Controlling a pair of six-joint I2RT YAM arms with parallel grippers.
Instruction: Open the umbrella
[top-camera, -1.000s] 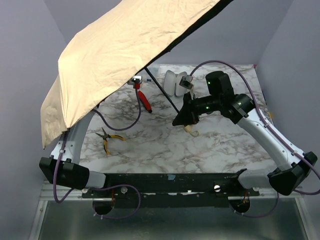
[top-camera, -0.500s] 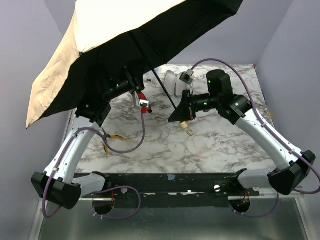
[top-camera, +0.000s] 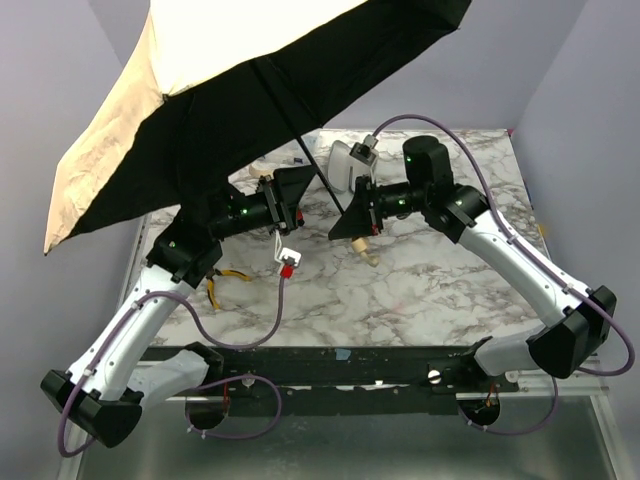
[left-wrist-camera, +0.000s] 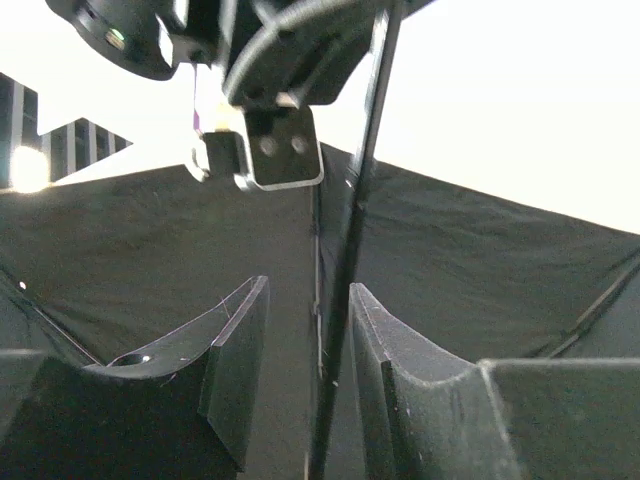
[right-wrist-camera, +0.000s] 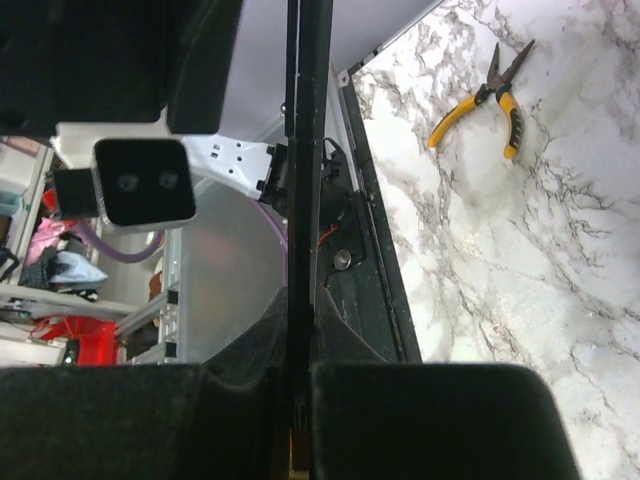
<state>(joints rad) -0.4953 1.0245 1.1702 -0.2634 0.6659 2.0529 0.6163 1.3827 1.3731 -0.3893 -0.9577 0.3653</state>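
Marble-patterned tabletop (top-camera: 430, 290) lies between plain lilac walls, both arm bases at its near edge.

Item 1: compact folding umbrella (top-camera: 260, 90), tan-beige outside and black inside. It is open. Its canopy (top-camera: 200, 50) is spread and tilted above the far left of the table, hanging out past the left edge. The thin black shaft (top-camera: 318, 175) slants down from under the canopy toward the table's middle and ends in a beige knob handle (top-camera: 366, 252) that points down at the marble.

Item 2: right gripper (top-camera: 343, 222). It is clamped on the lower shaft just above the knob. The right wrist view shows the shaft (right-wrist-camera: 305, 150) pinched between both fingers (right-wrist-camera: 440, 420), no gap visible.

Item 3: left gripper (top-camera: 303, 190). It is released, jaws spread. The left wrist view shows the shaft (left-wrist-camera: 352, 230) passing between the fingers (left-wrist-camera: 235, 360), close against one of them.

Item 4: pale open hinged case, lying on the far part of the table behind the right gripper.

Item 5: yellow-handled pliers (top-camera: 228, 284), flat on the marble, partly under the left arm.
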